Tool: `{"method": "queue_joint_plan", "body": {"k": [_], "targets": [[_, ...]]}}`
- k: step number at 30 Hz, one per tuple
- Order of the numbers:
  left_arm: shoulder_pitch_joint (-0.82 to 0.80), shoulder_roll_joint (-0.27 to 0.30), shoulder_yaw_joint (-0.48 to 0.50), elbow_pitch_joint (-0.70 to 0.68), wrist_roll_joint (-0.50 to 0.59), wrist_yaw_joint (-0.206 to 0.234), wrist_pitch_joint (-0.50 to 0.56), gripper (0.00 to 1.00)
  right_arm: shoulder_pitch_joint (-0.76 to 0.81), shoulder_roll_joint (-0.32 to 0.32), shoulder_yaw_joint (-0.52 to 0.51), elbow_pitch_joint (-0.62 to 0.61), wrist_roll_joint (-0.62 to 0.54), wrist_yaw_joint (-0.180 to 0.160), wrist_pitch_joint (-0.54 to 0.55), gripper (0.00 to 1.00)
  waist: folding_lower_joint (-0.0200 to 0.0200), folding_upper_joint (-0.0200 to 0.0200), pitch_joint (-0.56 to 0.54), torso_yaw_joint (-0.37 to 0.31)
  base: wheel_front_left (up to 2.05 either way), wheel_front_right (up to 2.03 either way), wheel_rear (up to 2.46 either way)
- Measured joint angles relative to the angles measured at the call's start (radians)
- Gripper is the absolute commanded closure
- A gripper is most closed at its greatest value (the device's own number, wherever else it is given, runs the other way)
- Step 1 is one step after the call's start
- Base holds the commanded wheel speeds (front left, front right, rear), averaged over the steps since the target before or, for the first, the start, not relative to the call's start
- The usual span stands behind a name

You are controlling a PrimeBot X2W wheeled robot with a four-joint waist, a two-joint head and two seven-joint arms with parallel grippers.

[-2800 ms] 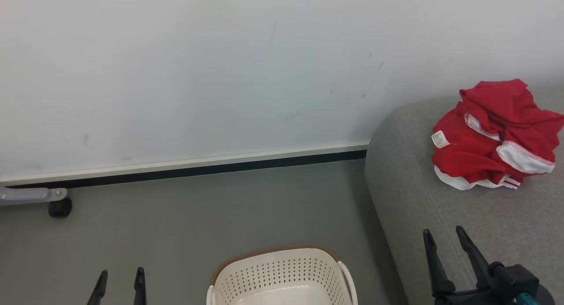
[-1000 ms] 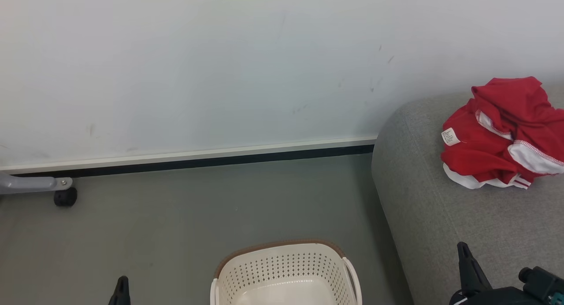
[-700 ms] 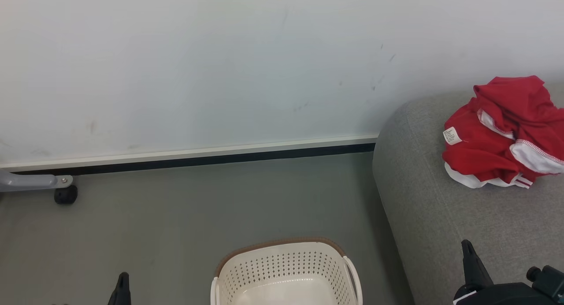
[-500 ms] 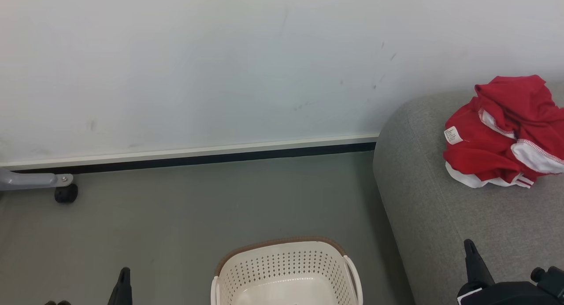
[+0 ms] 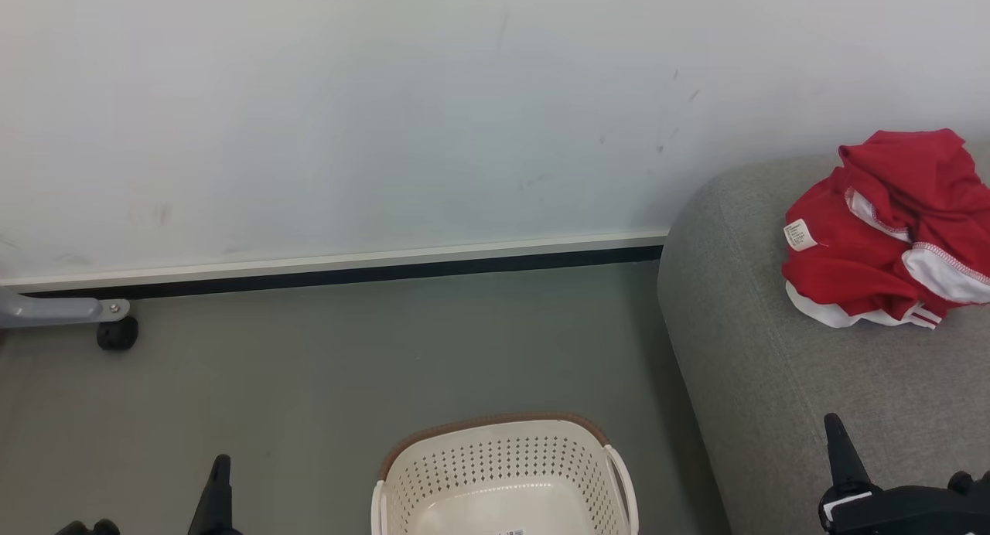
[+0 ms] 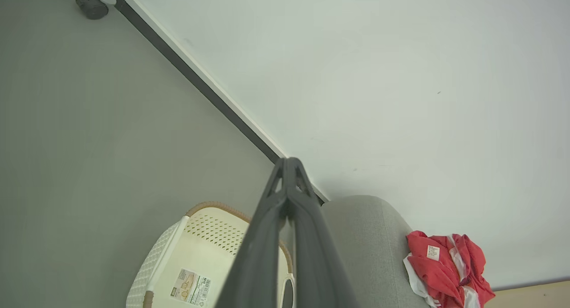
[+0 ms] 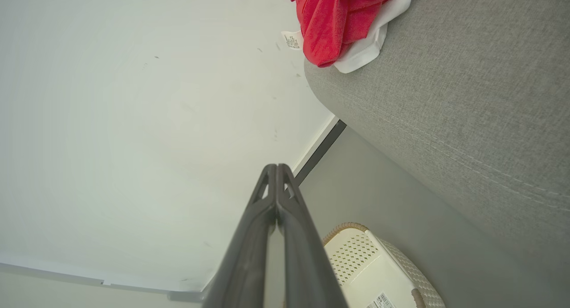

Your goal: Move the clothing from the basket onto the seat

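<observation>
The red clothing (image 5: 889, 237) with white trim lies bunched on the grey seat (image 5: 773, 380) at the right; it also shows as the clothing (image 6: 445, 265) and the clothing (image 7: 338, 18) in the wrist views. The cream basket (image 5: 503, 481) stands on the floor at the bottom centre, with nothing but a paper label inside. My left gripper (image 5: 219, 465) is shut and holds nothing, low at the left of the basket. My right gripper (image 5: 834, 427) is shut too, over the seat's front part. In the wrist views, the left gripper (image 6: 288, 163) and the right gripper (image 7: 276, 168) have their fingers pressed together.
A pale wall with a dark baseboard (image 5: 348, 276) runs behind the grey floor (image 5: 348, 365). A grey leg with a black caster wheel (image 5: 116, 334) sits at the far left by the wall.
Both grippers, open 2.8 s ago, are shut now. The whole picture has shifted a little, so the camera has moved. The clothing stays on the seat.
</observation>
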Motion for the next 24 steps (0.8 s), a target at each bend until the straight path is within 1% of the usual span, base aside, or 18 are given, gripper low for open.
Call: {"method": "queue_joint_plan", "body": {"k": [4, 24], "targets": [[-0.005, -0.006, 0.006, 0.006, -0.023, -0.008, 0.009, 1.0, 0.0, 0.006, -0.013, 0.005, 0.035, 0.008, 0.009, 1.0, 0.0, 0.0, 0.002, 0.001, 0.0, 0.0, 0.0], [-0.061, -0.038, 0.05, 0.034, -0.245, -0.052, 0.073, 1.0, -0.024, 0.041, -0.098, 0.029, 0.246, 0.052, 0.07, 1.0, -0.0001, 0.0, 0.014, 0.007, 0.0, 0.0, 0.0]]}}
